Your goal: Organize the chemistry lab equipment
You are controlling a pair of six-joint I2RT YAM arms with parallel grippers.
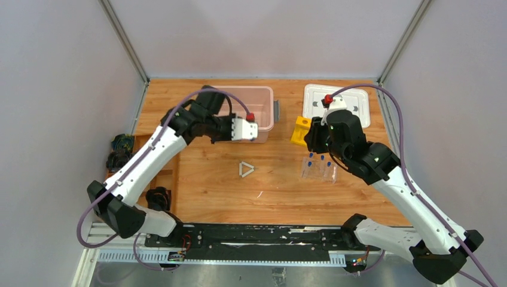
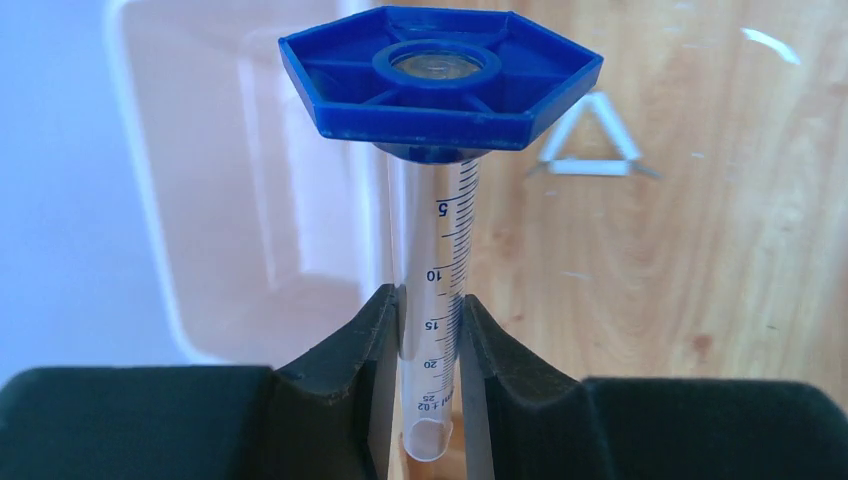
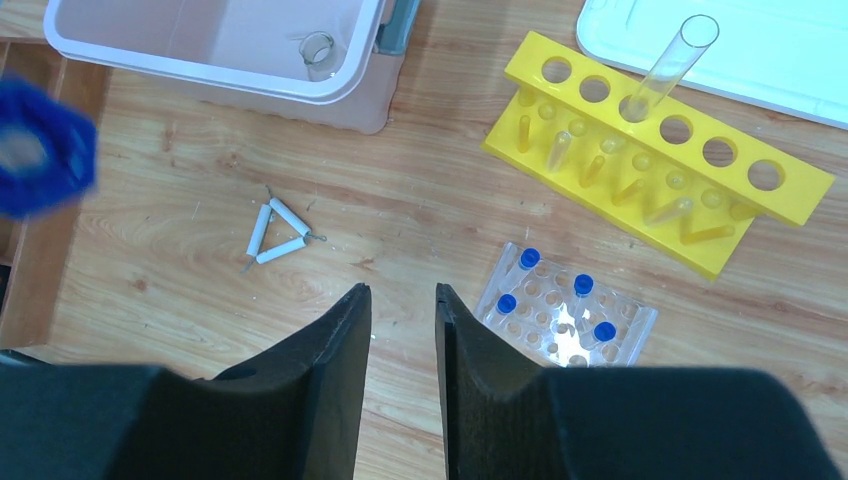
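Observation:
My left gripper (image 2: 430, 296) is shut on a clear graduated cylinder (image 2: 440, 250) with a blue hexagonal base (image 2: 440, 85), held in the air at the front right corner of the pink bin (image 1: 263, 98). The blue base also shows blurred in the right wrist view (image 3: 35, 145). My right gripper (image 3: 402, 290) is open and empty above the table, near the front of the yellow rack and behind the clear rack (image 3: 565, 315) holding several blue-capped tubes. The yellow rack (image 3: 660, 160) holds one tall clear tube (image 3: 675, 65). A clear beaker (image 3: 318, 50) lies in the bin.
The white rectangular lid (image 1: 353, 104) lies at the back right, just behind the yellow rack (image 1: 301, 130). A wooden side tray (image 1: 122, 152) with dark objects sits at the left table edge. Grey walls enclose the table.

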